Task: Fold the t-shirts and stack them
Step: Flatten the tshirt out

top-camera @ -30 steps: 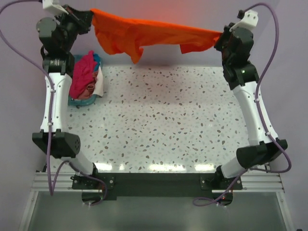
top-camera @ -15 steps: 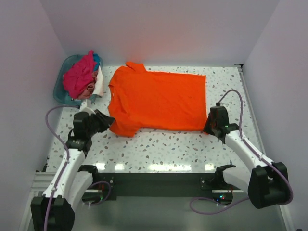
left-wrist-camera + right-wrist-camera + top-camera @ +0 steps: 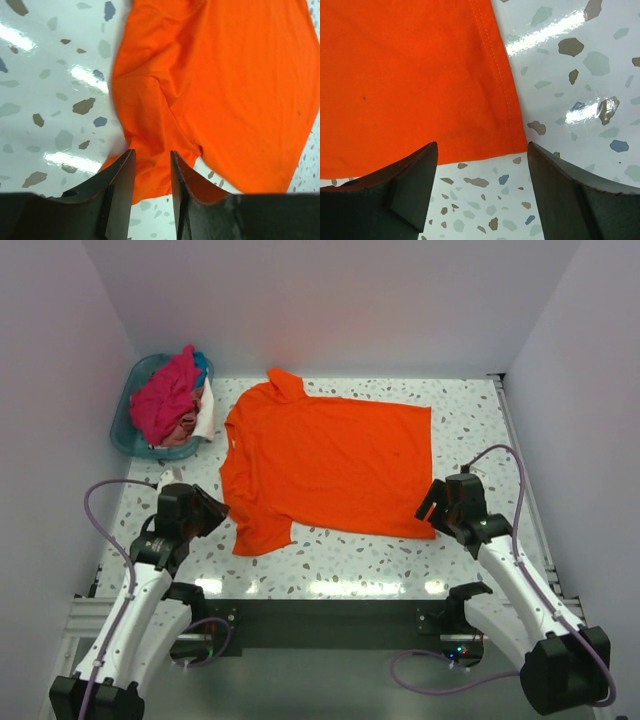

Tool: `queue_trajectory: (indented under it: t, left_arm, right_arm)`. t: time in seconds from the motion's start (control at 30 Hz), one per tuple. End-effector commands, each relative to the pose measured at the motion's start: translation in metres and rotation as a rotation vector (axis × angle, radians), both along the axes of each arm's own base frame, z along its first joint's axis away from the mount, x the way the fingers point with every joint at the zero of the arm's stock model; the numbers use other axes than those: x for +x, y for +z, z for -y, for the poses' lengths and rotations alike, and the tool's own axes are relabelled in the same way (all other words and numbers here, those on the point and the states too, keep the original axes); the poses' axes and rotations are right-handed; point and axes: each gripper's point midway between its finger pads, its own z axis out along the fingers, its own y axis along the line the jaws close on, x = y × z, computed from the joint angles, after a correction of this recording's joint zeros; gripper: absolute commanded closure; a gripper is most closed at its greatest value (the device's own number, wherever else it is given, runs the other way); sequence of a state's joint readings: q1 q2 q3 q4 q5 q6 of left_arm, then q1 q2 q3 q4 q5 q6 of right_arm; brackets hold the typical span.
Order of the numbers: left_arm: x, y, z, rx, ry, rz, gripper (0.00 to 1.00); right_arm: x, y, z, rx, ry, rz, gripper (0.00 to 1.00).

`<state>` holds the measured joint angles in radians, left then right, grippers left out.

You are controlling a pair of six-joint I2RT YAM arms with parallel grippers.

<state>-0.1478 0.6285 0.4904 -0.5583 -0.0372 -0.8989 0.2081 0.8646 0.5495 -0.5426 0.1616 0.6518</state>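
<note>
Speckled table [image 3: 470, 415], 1 orange t-shirt [image 3: 330, 460] flat across it, 1 teal basket [image 3: 124, 436] at its far-left corner.

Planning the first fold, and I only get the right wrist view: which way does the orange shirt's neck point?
Observer: Toward the left arm's side. The orange t-shirt lies spread flat on the table.
Operator: Where is the left claw?
Observer: The left claw sits at the near sleeve, jaws apart.
Operator: Any more shirts waiting?
Observer: Yes, a pink, blue and white pile fills the teal basket at the far left corner.
</note>
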Motion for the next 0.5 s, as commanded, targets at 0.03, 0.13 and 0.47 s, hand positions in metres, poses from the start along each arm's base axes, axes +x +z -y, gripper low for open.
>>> queue_trajectory:
  t: [0.03, 0.13, 0.47]
  left_arm:
    - [-0.001, -0.011, -0.016, 0.058, 0.100, -0.089, 0.62]
    - [0.011, -0.019, -0.019, 0.085, 0.114, -0.079, 0.57]
    - [0.052, -0.040, -0.013, 0.089, 0.115, -0.083, 0.50]
  right_arm:
    - [-0.002, -0.002, 0.000, 0.033, -0.055, -0.018, 0.25]
    - [0.001, -0.005, -0.003, 0.046, -0.051, -0.016, 0.26]
    - [0.006, -0.024, -0.003, 0.029, -0.053, -0.060, 0.26]
